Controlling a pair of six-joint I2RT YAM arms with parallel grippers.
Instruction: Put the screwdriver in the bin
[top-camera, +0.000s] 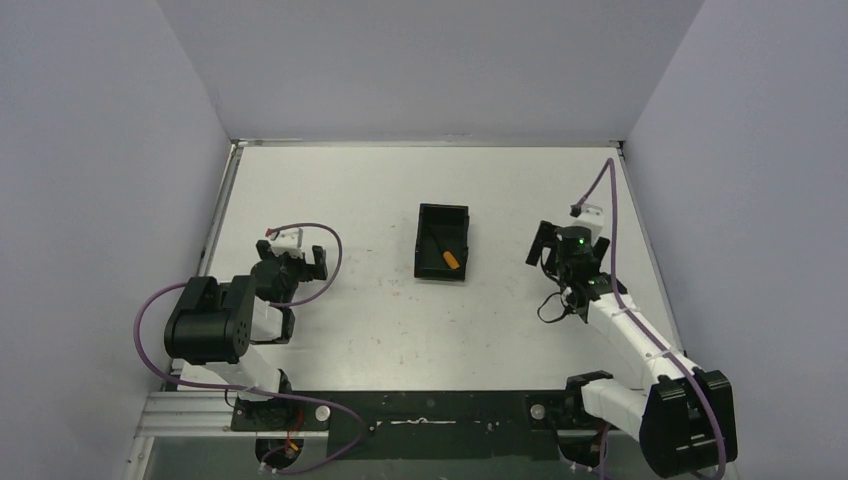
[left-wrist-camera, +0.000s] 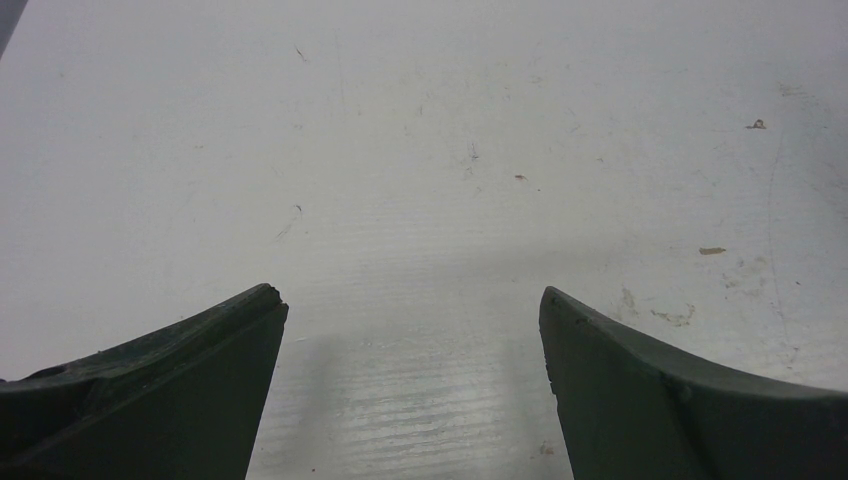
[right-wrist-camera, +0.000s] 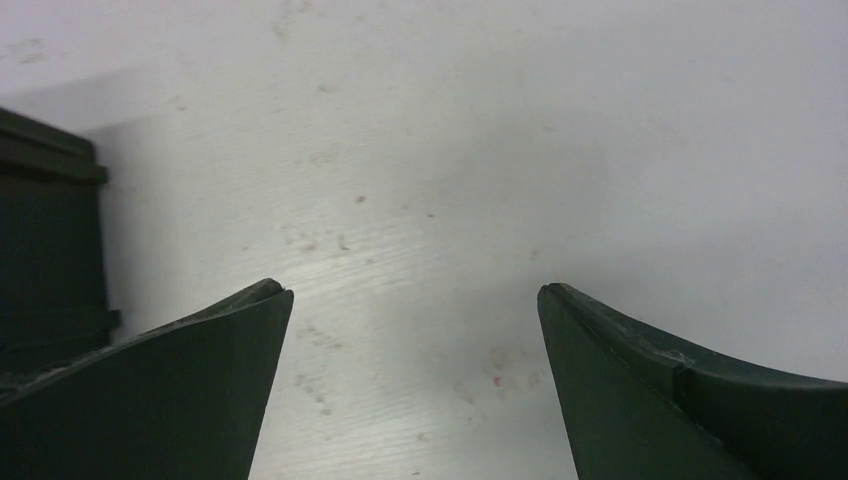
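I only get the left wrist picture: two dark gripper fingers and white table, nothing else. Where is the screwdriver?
Observer: In the top view the screwdriver lies inside the bin at mid-table, with its orange handle toward the bin's near end.
Operator: So is the other gripper holding onto it?
Observer: No. The right gripper is open, with only the table showing between its jaws. It sits to the right of the bin, apart from it.
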